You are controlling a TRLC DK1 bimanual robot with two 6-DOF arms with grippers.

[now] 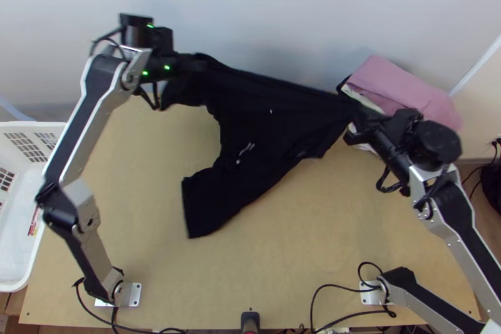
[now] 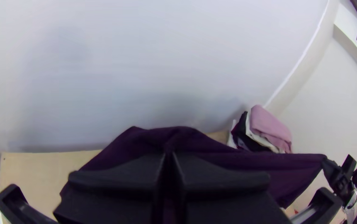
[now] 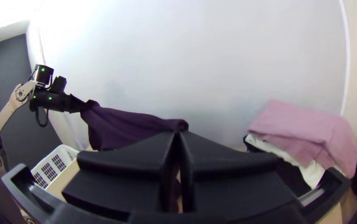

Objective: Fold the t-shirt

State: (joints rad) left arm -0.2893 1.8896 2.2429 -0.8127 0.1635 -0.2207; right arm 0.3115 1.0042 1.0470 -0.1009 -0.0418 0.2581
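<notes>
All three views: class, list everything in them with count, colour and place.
T-shirt: one, black, stretched across the middle
Clothes pile: one; pink, white and black; far right
Basket: one, white, left edge
Table: one, light wood, centre
Wall: one, pale, behind
Cables: several, black, near edge
Small object: one, black, near edge's middle
Dark item: one, black, right edge
Arms: two, silver-grey and black, left and right
Left hand: one, black, gripping T-shirt's left end
Right hand: one, black, gripping T-shirt's right end
</notes>
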